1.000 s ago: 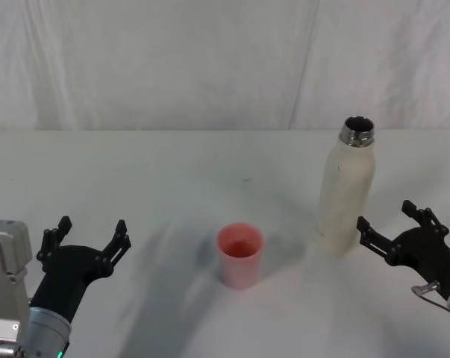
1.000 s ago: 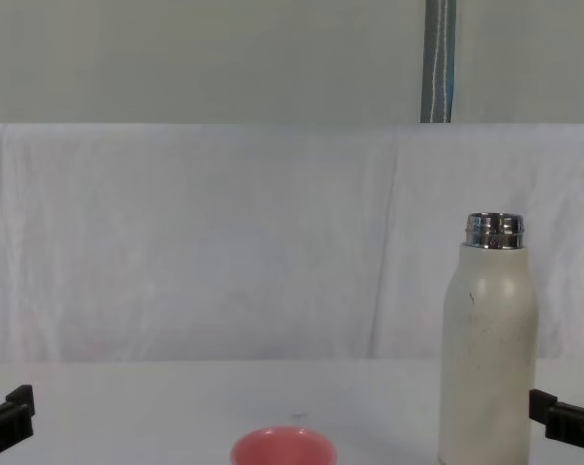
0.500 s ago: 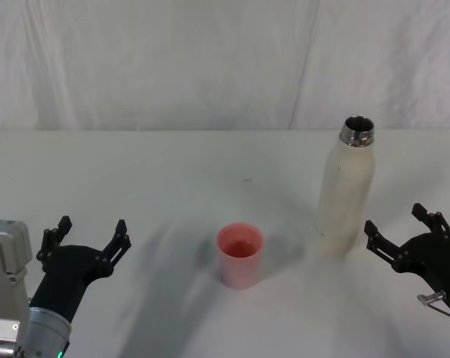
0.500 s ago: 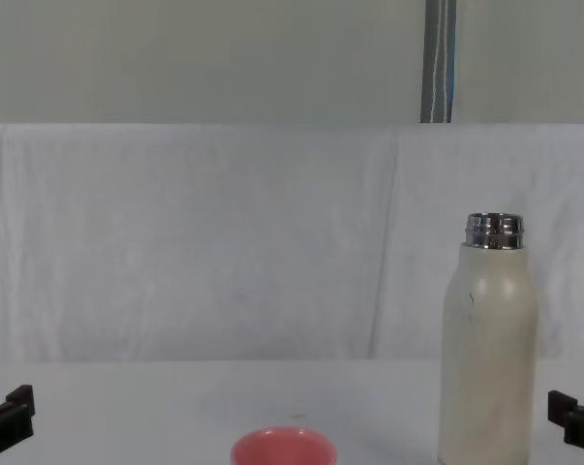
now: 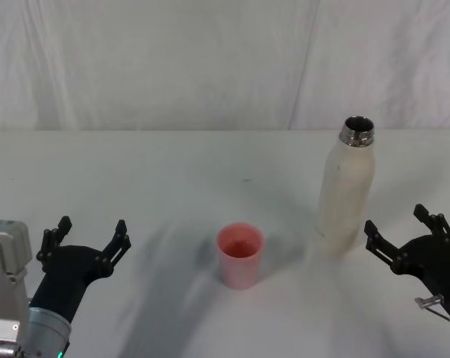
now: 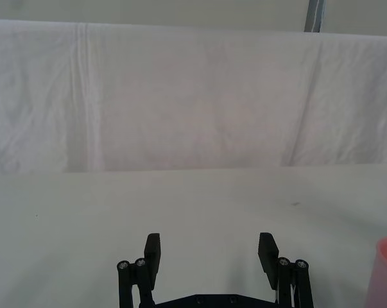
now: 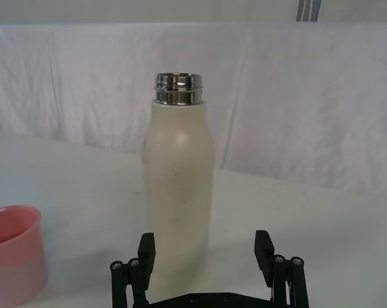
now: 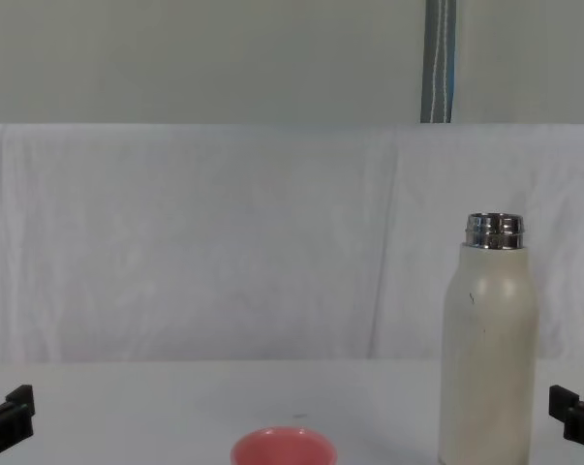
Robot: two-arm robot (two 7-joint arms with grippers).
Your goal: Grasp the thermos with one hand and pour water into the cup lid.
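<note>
The cream-white thermos (image 5: 346, 192) stands upright at the table's right, its steel neck uncapped; it rises in the chest view (image 8: 489, 349) and the right wrist view (image 7: 178, 186). The pink cup lid (image 5: 240, 255) sits at centre front, its rim low in the chest view (image 8: 283, 449) and at the edge of the right wrist view (image 7: 12, 253). My right gripper (image 5: 404, 236) hovers open just right of and nearer than the thermos, apart from it; its fingers (image 7: 146, 251) frame the bottle's base. My left gripper (image 5: 89, 239) rests open at the front left, nothing between its fingers (image 6: 153, 251).
A white cloth hangs as a backdrop behind the table. A vertical metal pole (image 8: 440, 60) stands behind the backdrop. Free room lies between the cup lid and the left gripper.
My right gripper has drawn back to the right and toward me, away from the thermos. The thermos, the cup lid and the left gripper stay where they were.
</note>
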